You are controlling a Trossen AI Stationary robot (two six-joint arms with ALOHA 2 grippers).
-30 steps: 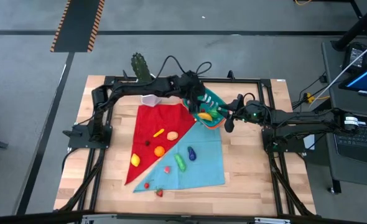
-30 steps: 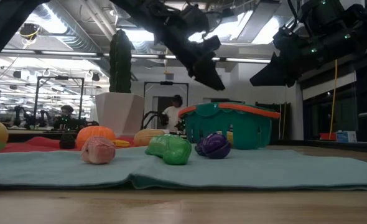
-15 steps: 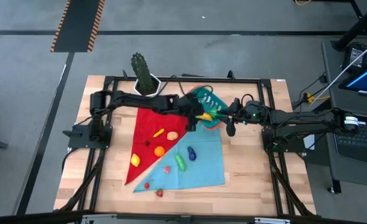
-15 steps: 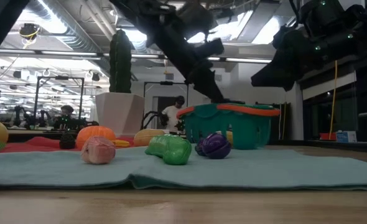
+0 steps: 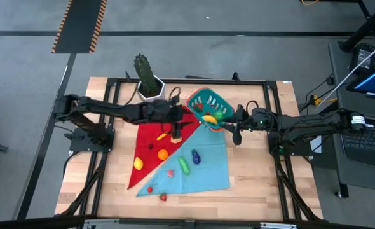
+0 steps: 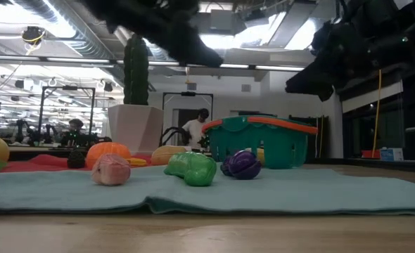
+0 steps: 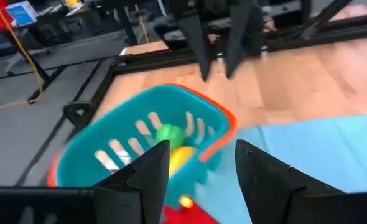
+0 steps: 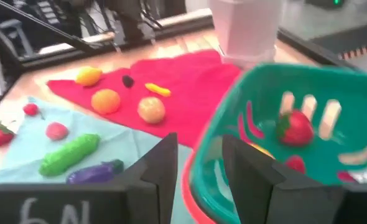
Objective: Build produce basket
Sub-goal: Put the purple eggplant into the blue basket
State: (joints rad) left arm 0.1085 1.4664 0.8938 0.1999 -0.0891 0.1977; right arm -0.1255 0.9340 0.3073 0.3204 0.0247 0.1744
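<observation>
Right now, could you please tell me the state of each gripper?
Left gripper: open, holding nothing, above the red cloth.
Right gripper: its fingers are part open near the orange-red rim of the teal slotted plastic basket, gripping nothing.

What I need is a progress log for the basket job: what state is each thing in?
Right gripper: part open, empty, near the basket's rim.
Left gripper: open, empty, above the red cloth.
Basket: partly filled, standing on the table.
Cucumber: loose on the teal cloth.
Eggplant: loose on the teal cloth.
Orange: loose on the red cloth.
</observation>
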